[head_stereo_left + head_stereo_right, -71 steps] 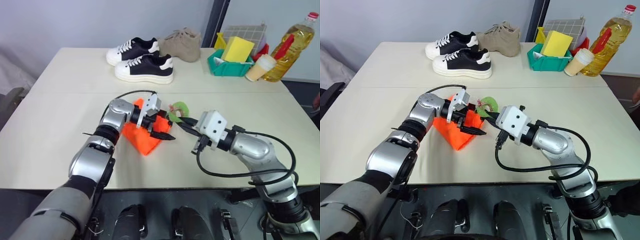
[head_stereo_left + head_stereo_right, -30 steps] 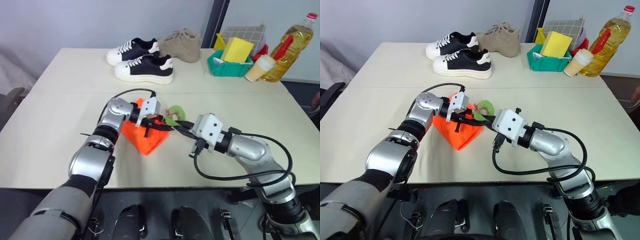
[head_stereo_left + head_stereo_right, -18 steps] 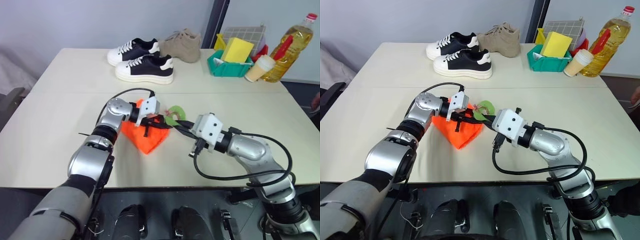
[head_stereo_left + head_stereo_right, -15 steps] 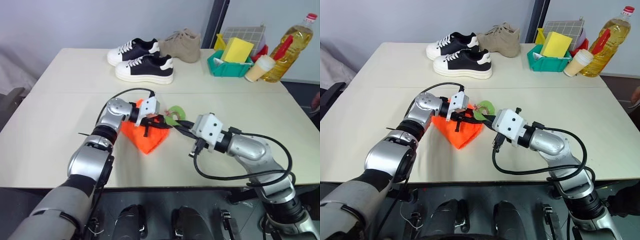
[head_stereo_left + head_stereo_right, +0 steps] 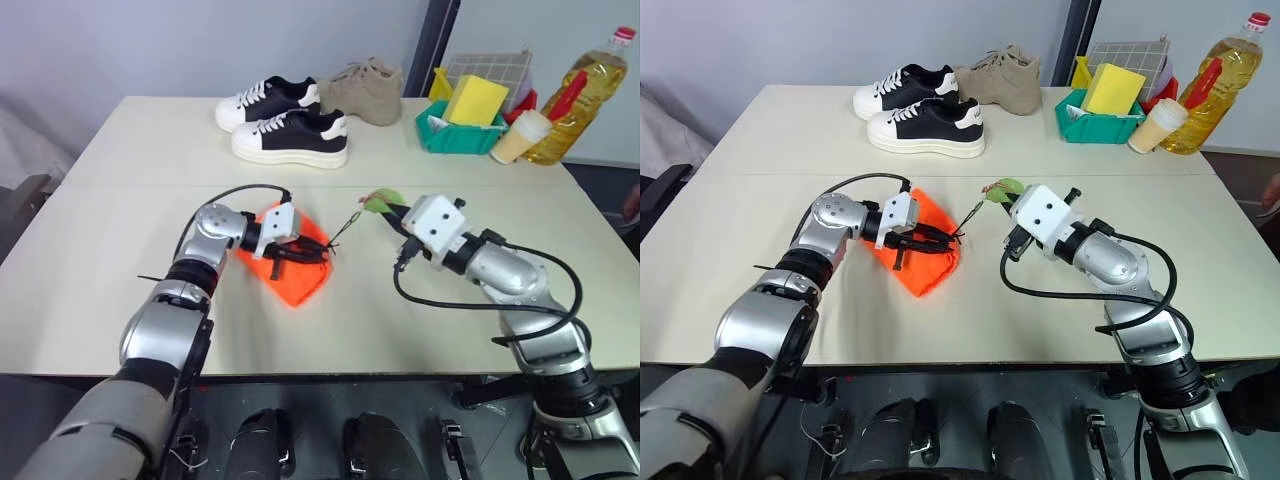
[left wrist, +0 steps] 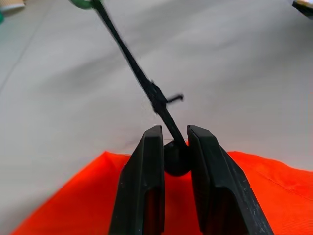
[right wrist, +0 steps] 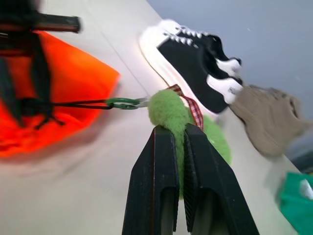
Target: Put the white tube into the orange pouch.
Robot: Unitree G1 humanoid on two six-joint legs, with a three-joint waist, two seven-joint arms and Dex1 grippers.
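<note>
Left gripper (image 5: 300,250) is nearly shut, its black fingers (image 6: 146,186) pinching the round cord stopper at the mouth of the orange pouch (image 5: 288,262). Right gripper (image 5: 1002,198) is clamped tight on the fuzzy green tag (image 7: 168,113) at the end of the black drawstring cord (image 6: 142,78). The cord runs taut between the two grippers, from the pouch mouth up and across to the tag.

The pouch lies on the cream table (image 5: 120,180), well back from the front edge, left of centre, bunched and cinched at the mouth. It looks soft, light and limp, so it will slide or lift if the cord is pulled without an anchor; best hold points are the stopper or the fabric rim at the mouth. The cord is thin and flexible, bearing load only in tension. The tag is plush and squashy, grips well.

The pouch's long axis runs diagonally: the mouth faces right toward the right gripper, the closed corner points toward the table's front edge.

The white tube cannot be made out in these views; it may be inside the pouch already, which would fit with the cord being drawn tight, but that is a guess.
</note>
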